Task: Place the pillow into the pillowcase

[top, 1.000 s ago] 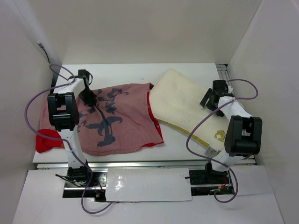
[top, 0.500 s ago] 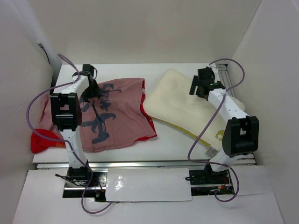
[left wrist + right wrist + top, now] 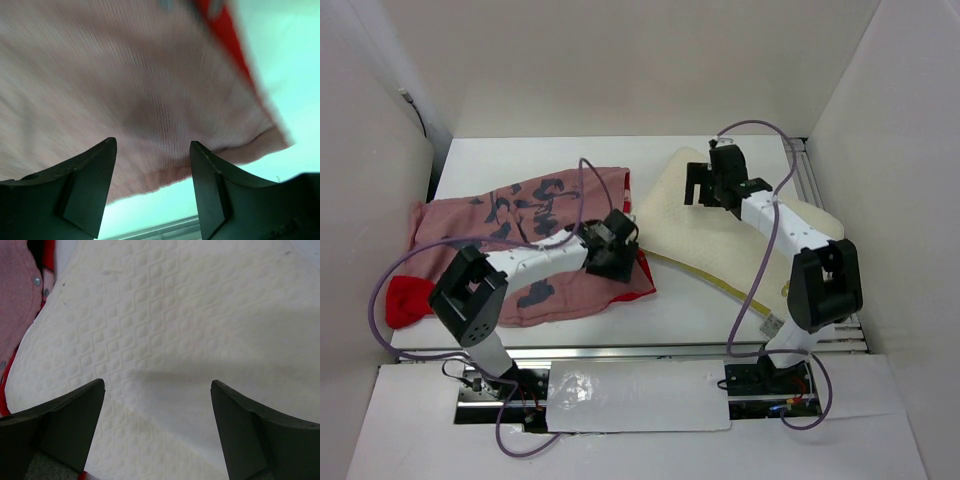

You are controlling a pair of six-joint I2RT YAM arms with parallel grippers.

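Two pieces of bedding and two grippers, all on one white table (image 3: pixel 540 155). First, the pillowcase (image 3: pixel 470 215): it lies flat on the left half of the table with its faded pinkish-red side up. Dark markings run across it, and brighter red fabric shows along its right edge and at its near left corner. Second, the pillow (image 3: pixel 705 245): cream-white and quilted in small diamonds, it lies at a slant on the right half of the table, wholly outside the case. It has a yellowish strip along its near edge and a white tag (image 3: pixel 772 325) at its near right corner. Its left edge meets the right edge of the pillowcase, where small metal studs (image 3: pixel 37 281) sit in the red border. Third, the left gripper (image 3: pixel 152 145): the arm reaches across the case to its near right part. The fingers (image 3: pixel 85 185) are spread, with nothing between them, above the pink cloth close to its hem (contact with the fabric cannot be told from the wrist view). Fourth, the right gripper (image 3: pixel 157 385): it is held over the far left part of the pillow with the jaws spread wide and nothing in them. Quilted surface fills the gap between them, and whether the tips touch it cannot be told. Purple cables (image 3: pixel 760 270) loop along both arms.
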